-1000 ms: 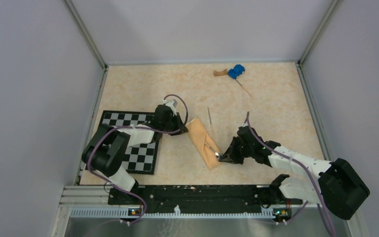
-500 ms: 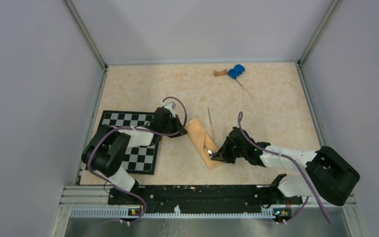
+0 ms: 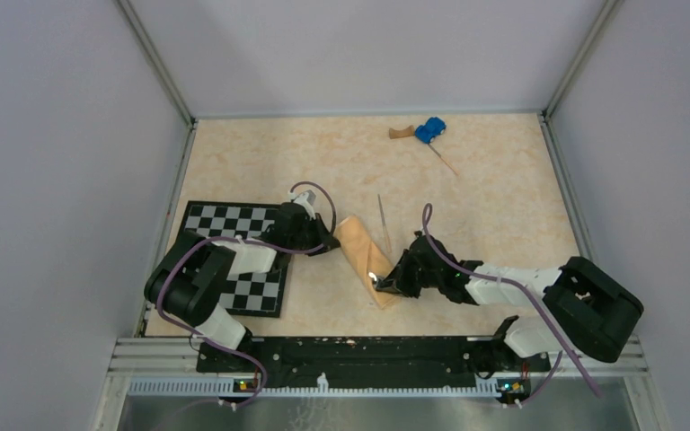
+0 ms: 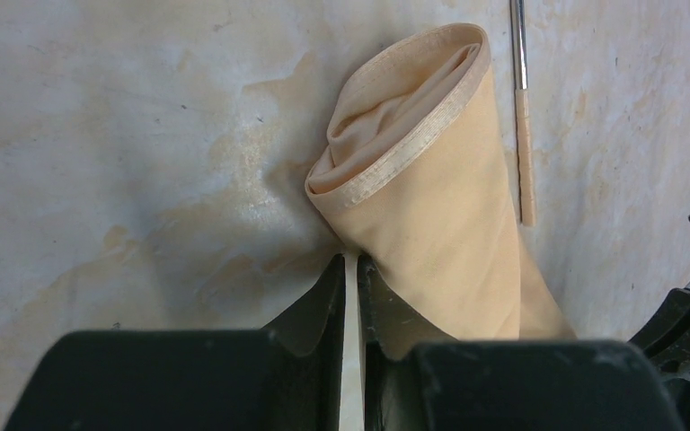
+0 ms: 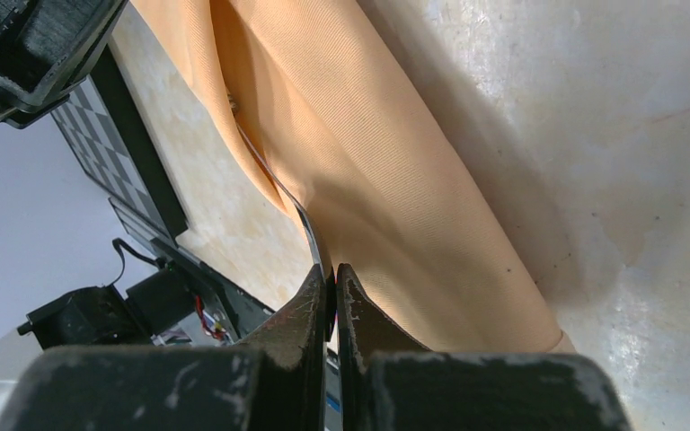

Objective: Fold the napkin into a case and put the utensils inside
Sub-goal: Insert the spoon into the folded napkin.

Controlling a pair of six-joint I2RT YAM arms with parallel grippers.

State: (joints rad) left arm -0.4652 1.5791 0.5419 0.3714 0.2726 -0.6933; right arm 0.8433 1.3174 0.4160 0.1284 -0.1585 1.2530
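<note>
**A:** Marbled beige desk [image 3: 503,197], seen from above. Where's the case [image 3: 360,247]?

**B:** Mid-desk, a peach-orange strip lying aslant, just right of the checkerboard mat [image 3: 234,220].

**A:** And the arms?

**B:** The left end effector [image 4: 350,269] pinches the cloth's edge near the far end. The right end effector [image 5: 328,280] is clamped on a thin metal utensil [image 5: 274,184] that runs into the fold. Spoon or fork, I cannot tell.
</note>
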